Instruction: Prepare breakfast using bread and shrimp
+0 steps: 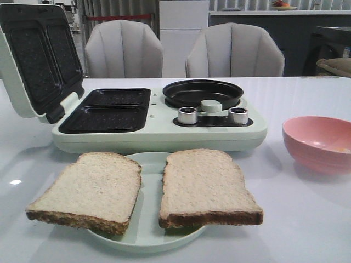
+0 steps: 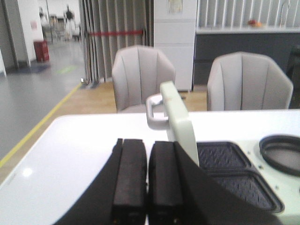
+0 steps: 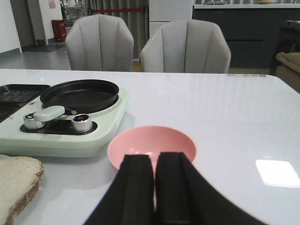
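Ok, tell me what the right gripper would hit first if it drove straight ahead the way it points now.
Most likely the pink bowl: in the right wrist view it sits directly beyond the right gripper, whose fingers are slightly open. How high the gripper rides is unclear, so it may strike the near rim or pass above it.

Even, bright overhead light fills the room. The glossy white bench [image 1: 307, 219] throws back ceiling glare: a sharp bright patch at five o'clock in the right wrist view and small spots elsewhere. Shadows beneath the bread [image 1: 145, 189] are soft. All views look slightly grainy, and the dark tool fingers [image 2: 131, 180] up close are blurred.
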